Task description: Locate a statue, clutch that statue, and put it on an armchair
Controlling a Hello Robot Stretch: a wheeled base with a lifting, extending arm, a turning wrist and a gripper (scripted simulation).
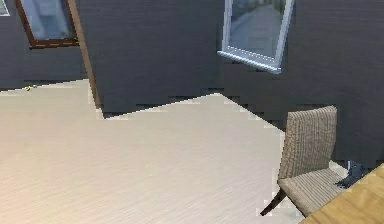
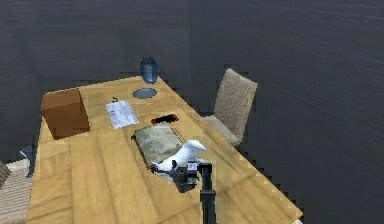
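Observation:
In the arm side view the arm rises from the bottom edge to my gripper [image 2: 178,174], which sits low over a wooden table [image 2: 100,180]. A pale white object [image 2: 190,151] with an uneven outline shows right at the gripper's far end, over the tabletop. It is the statue, but I cannot tell whether the gripper holds anything. A dark blue-grey rounded figure or vase [image 2: 149,69] stands at the table's far end beside a grey disc [image 2: 145,93].
On the table lie a brown box [image 2: 65,112], a sheet of paper [image 2: 122,114], a flat olive book [image 2: 158,141] and a small dark slab [image 2: 165,121]. A woven chair [image 2: 235,105] stands by the table. The forward view shows another such chair [image 1: 308,160], the table's corner [image 1: 352,205], open pale floor [image 1: 120,160] and dark walls with windows [image 1: 258,35].

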